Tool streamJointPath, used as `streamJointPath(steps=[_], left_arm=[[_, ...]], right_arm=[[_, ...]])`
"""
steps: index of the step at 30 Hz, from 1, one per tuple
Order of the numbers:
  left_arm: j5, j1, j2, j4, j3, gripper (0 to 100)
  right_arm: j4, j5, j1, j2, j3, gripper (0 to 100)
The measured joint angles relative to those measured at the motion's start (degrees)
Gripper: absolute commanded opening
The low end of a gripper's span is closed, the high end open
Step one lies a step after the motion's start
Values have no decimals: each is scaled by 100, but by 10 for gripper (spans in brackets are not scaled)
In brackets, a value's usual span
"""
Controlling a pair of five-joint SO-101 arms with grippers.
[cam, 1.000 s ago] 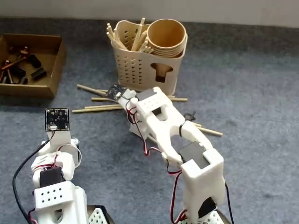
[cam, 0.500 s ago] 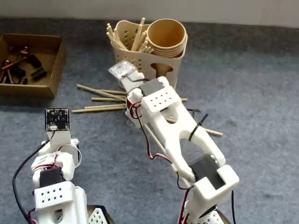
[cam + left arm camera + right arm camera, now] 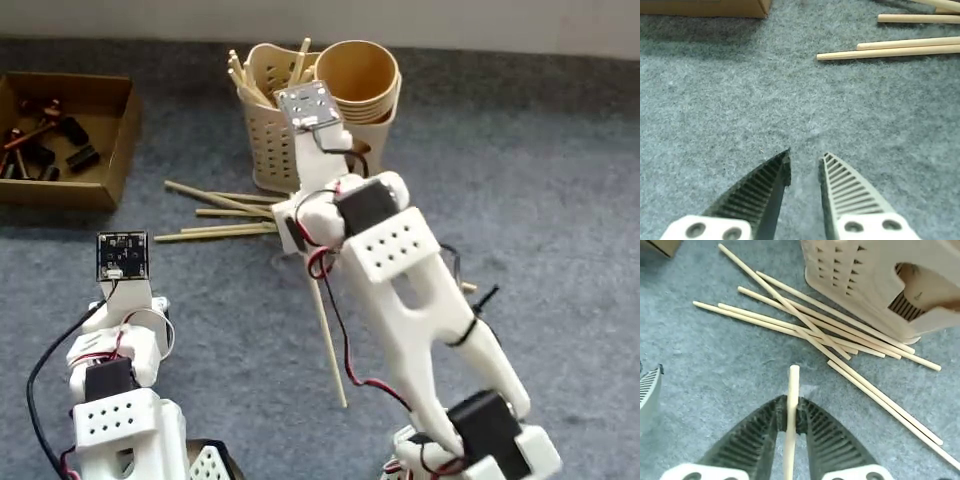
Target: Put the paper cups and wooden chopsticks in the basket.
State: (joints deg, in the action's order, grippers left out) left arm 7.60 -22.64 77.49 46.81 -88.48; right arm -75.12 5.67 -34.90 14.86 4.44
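While one pale wooden chopstick (image 3: 792, 385) is clamped lengthwise between the black ribbed jaws of the right claw (image 3: 788, 407), its short end is seen projecting just past the jaw tips. In the high view the same stick (image 3: 330, 345) is seen slanting out from under the right wrist toward the near side of the tabletop.

Just beyond the claw, several loose wooden chopsticks (image 3: 805, 325) are scattered on the grey felt-like tabletop (image 3: 715, 360), some crossed over one another, with the farthest ones lying against the foot of the cream perforated plastic basket (image 3: 865, 275). The basket (image 3: 270, 140) is stood upright near the far edge. A stack of tan paper cups (image 3: 357, 75) is held in one side of it and a bundle of upright chopsticks (image 3: 250, 85) in the other.

The left claw (image 3: 805, 165) is held low over bare felt at the near left, its jaws parted by a narrow gap with nothing between them. The ends of some loose sticks (image 3: 890, 50) are seen well ahead of it.

A shallow brown cardboard box (image 3: 100, 150) holding small dark parts (image 3: 45, 140) is placed at the far left, well apart from the basket.
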Motion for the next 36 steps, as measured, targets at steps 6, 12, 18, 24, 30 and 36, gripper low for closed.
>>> streamJointPath(steps=[6,12,18,24,30,36], left_arm=[[0,0,0,0,0,104],[0,0,0,0,0,104],[0,0,0,0,0,104],[0,0,0,0,0,104],[0,0,0,0,0,104],[0,0,0,0,0,104]], right_arm=[[0,0,0,976,79,5],[44,35,0,1538,88,5],[149,35,0,2031,88,5],[1081,35,0,2497,88,5],[2057,35,0,2760,88,5],[2760,35,0,2963,88,5]])
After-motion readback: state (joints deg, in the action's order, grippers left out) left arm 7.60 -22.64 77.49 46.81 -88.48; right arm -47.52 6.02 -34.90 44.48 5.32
